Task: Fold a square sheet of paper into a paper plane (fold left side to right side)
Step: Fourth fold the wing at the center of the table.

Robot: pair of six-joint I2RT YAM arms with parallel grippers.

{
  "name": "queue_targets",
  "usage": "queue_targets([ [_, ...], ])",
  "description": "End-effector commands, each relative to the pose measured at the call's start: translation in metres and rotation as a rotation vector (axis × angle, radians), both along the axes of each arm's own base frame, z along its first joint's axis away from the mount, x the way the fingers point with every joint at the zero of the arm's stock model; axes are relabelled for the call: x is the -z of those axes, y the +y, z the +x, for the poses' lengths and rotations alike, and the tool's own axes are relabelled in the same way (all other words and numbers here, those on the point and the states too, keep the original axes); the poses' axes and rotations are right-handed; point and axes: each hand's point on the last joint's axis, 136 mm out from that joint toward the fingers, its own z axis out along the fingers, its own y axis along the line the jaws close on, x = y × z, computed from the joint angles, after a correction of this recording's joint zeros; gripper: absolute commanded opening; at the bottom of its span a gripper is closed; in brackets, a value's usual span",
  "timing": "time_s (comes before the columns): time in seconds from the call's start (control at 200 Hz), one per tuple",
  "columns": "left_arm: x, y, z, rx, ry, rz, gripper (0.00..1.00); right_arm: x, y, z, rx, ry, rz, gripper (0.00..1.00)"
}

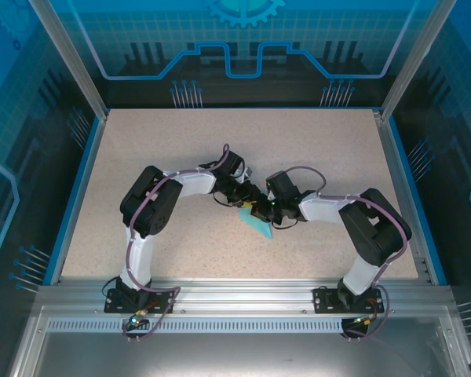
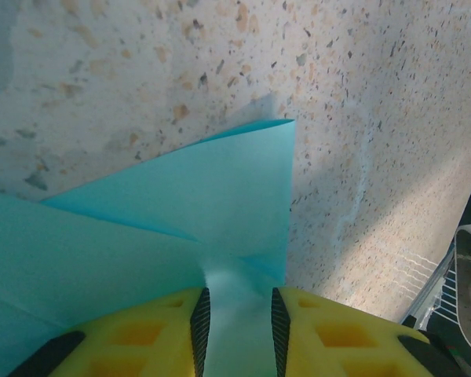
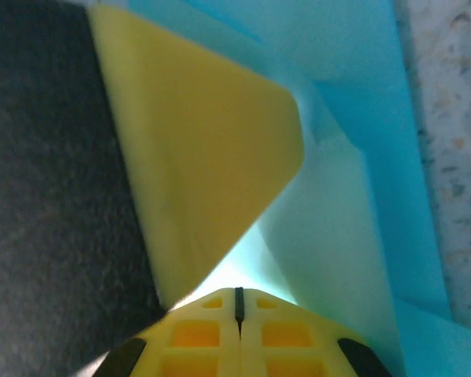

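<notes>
The thin, turquoise-blue creased sheet of paper (image 1: 258, 226) lies near the middle of the speckled beige stone-look tabletop (image 1: 180, 149), where both arms meet over it. The left gripper (image 2: 235, 314), with blocky yellow fingers (image 2: 141, 334) and ribbed black pads, rests on the paper with partly parted jaws; beyond it a smooth flap ends in a sharp corner (one crisp diagonal crease crosses it). The right gripper (image 3: 238, 302) is clenched tight, its yellow fingers meeting at a thin seam over the paper.

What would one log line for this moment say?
left gripper: partly open on paper | right gripper: shut, at paper | paper: creased, pointed, mid-table | stage: folding unfinished
</notes>
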Motion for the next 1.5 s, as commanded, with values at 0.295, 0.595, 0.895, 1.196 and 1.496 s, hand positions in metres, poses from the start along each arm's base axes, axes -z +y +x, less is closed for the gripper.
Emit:
queue_targets([
  [0.295, 0.046, 0.015, -0.011, -0.016, 0.079, 0.116, 0.32, 0.027, -0.017, -0.011, 0.044, 0.079, -0.119, 0.0],
  [0.595, 0.05, 0.017, -0.012, -0.015, 0.086, 0.127, 0.32, 0.041, -0.034, -0.039, 0.062, 0.159, -0.163, 0.0],
  [0.895, 0.051, 0.018, -0.012, -0.02, 0.087, 0.134, 0.32, 0.046, -0.046, -0.057, 0.073, 0.214, -0.188, 0.0],
  [1.196, 0.053, 0.019, -0.012, -0.021, 0.091, 0.141, 0.32, 0.049, -0.058, -0.075, 0.093, 0.247, -0.209, 0.0],
  [1.496, 0.052, 0.02, -0.011, -0.025, 0.087, 0.149, 0.32, 0.047, -0.06, -0.084, 0.065, 0.27, -0.245, 0.0],
])
